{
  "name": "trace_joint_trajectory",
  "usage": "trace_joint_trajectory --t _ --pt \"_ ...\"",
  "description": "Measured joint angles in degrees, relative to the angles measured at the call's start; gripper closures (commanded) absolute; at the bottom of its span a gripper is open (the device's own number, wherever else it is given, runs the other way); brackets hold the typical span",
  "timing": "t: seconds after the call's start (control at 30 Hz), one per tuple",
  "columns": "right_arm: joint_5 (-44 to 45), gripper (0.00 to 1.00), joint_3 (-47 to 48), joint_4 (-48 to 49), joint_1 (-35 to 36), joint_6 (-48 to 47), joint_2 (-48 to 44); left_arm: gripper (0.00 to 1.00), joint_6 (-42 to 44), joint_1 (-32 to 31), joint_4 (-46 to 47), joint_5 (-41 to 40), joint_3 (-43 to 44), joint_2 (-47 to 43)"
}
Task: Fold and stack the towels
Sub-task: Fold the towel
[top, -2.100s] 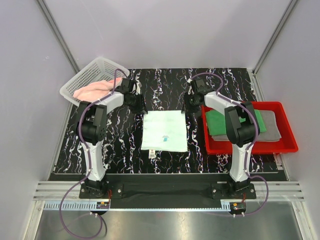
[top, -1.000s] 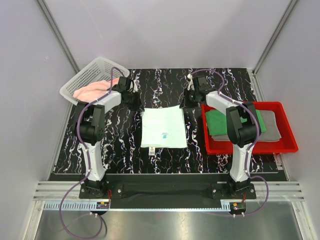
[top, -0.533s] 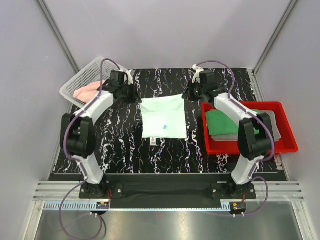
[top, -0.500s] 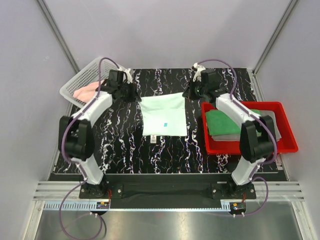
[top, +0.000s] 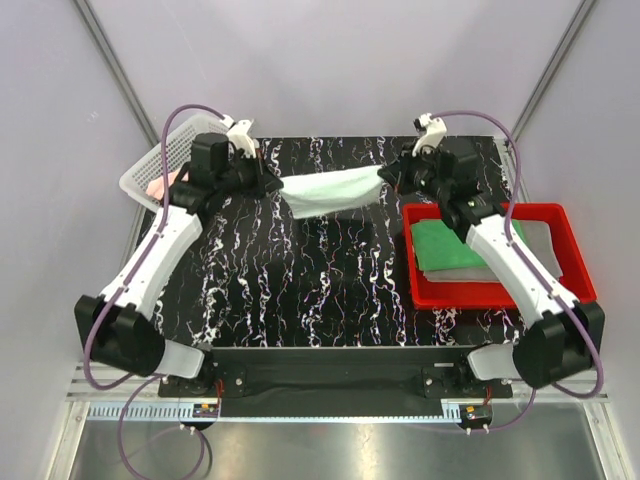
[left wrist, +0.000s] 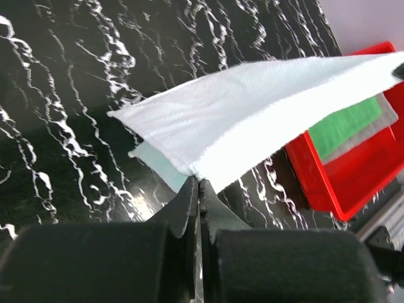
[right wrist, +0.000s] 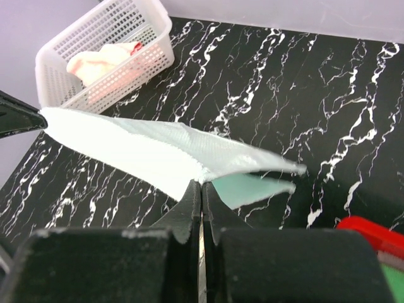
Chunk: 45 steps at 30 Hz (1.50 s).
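Observation:
A pale mint-white towel (top: 330, 190) hangs stretched in the air between my two grippers above the far part of the black marbled table. My left gripper (top: 272, 186) is shut on its left end, seen in the left wrist view (left wrist: 199, 180) with the towel (left wrist: 252, 120) spreading away. My right gripper (top: 384, 176) is shut on its right end, seen in the right wrist view (right wrist: 201, 183) with the towel (right wrist: 145, 148). A dark green towel (top: 450, 245) lies on a grey towel (top: 540, 250) in the red tray. A pink towel (top: 158, 185) lies in the white basket.
The red tray (top: 500, 292) stands at the right edge of the table. The white mesh basket (top: 165, 160) stands at the far left, also in the right wrist view (right wrist: 107, 50). Grey walls and metal posts close in the back and sides.
Both grippers have lifted the mint-white towel off the table by its far corners. It lay flat in the middle before and now hangs between them, raised and farther back.

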Motion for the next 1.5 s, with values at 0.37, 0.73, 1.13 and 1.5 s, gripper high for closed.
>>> trace_joint_trajectory --t 0.37,0.73,1.13,1.5 --pt "0.0 1.00 -10.1 -2.9 5.1 3.3 -18.3 1.00 -2.4 -7.1 -12.6 -9.9 -0.4 -11.7" --pt "3.6 1.00 -21.4 16.3 5.3 6.6 7.6 1.00 -3.7 0.1 -10.4 -9.5 -3.3 14.2" --pt "9.9 0.45 2.6 13.2 3.8 4.5 33.7 0.59 1.2 3.7 -11.8 -6.7 26.1 43.7" --pt "8.0 0.60 4.7 -6.2 3.7 6.3 27.2 0.63 -1.6 1.6 -10.6 -8.5 2.3 22.7"
